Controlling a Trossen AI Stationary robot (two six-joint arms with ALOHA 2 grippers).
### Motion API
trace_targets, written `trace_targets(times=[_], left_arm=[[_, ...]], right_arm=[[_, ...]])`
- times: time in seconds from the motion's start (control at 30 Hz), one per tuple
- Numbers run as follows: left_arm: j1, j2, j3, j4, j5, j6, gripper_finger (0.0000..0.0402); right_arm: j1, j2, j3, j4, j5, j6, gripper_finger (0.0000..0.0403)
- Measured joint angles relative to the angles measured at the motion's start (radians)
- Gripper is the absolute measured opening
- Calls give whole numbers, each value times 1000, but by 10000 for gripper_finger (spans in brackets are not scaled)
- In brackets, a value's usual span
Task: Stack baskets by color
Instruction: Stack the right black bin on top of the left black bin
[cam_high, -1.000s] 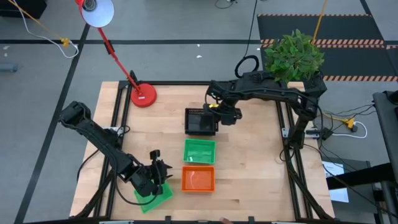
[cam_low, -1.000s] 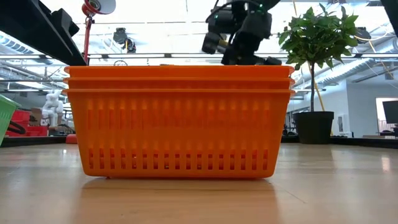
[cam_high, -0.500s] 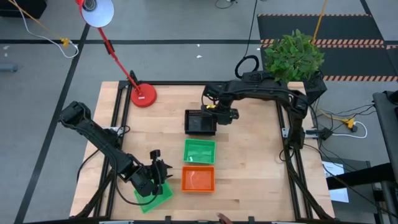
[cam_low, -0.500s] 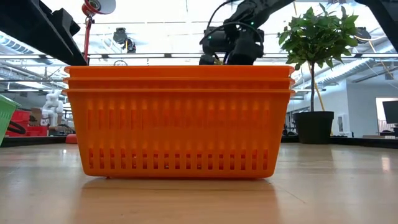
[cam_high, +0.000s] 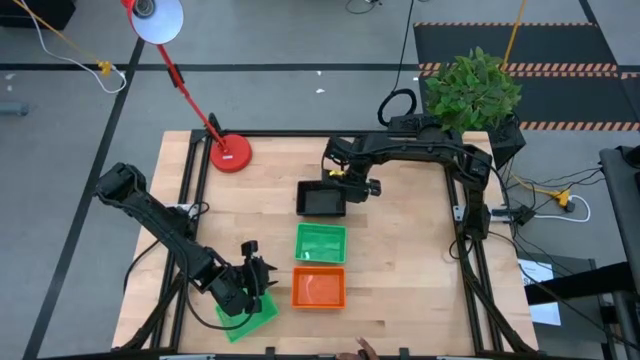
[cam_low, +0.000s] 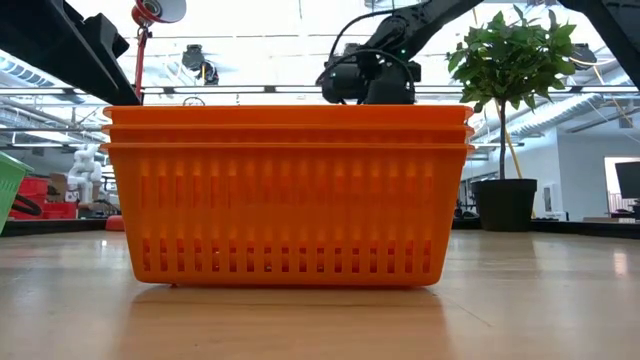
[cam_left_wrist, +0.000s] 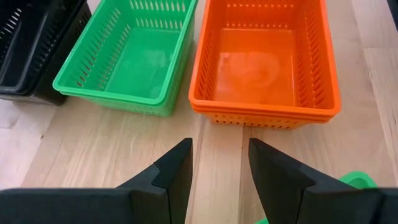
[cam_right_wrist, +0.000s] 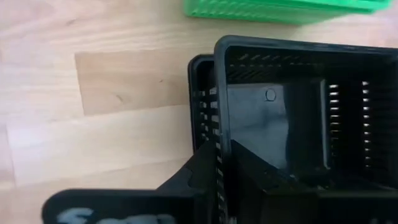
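My right gripper (cam_high: 345, 182) is at the right end of the top black basket (cam_high: 322, 200) and just opening to let go of it. That basket sits in another black basket, whose rim (cam_right_wrist: 195, 93) shows beside it. Nearer the table's front edge stand a green stack (cam_high: 320, 243) and an orange stack (cam_high: 318, 288) of three nested baskets (cam_low: 288, 195). My left gripper (cam_left_wrist: 219, 168) stands open at the near left, above a single tilted green basket (cam_high: 248, 318). It points toward the two stacks with nothing between its fingers. My right gripper has the top black basket's right short wall (cam_right_wrist: 217, 146) between its fingers, one finger (cam_right_wrist: 264, 177) inside the basket and one (cam_right_wrist: 198, 171) outside. It comes slanting down from the far side. The basket rests nested in the black basket below.
A round red lamp base (cam_high: 231, 154) stands at the far left corner, its arm leaning out over the edge. A potted plant (cam_high: 472, 88) is behind the far right corner. Bare wood lies to the right of the three stacks.
My right gripper has come down and a little toward the table's left with the black basket. The basket has sunk into the black basket below it and lies squarer over it than before.
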Motion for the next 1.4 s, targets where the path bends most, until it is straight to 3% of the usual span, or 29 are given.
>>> trace_targets(times=[0.13,0.67,1.13,1.27,1.4], left_arm=[[0,0,0,0,0,-1,159],[0,0,0,1,0,-8,159],[0,0,0,3,-10,20,159],[0,0,0,3,-11,21,159],[0,0,0,2,-13,26,159]], right_arm=[[0,-3,-32,51,0,83,46],[30,-33,-68,122,32,107,133],[58,-128,-68,68,83,109,135],[71,-163,-68,58,81,234,135],[93,-181,-68,60,62,487,134]])
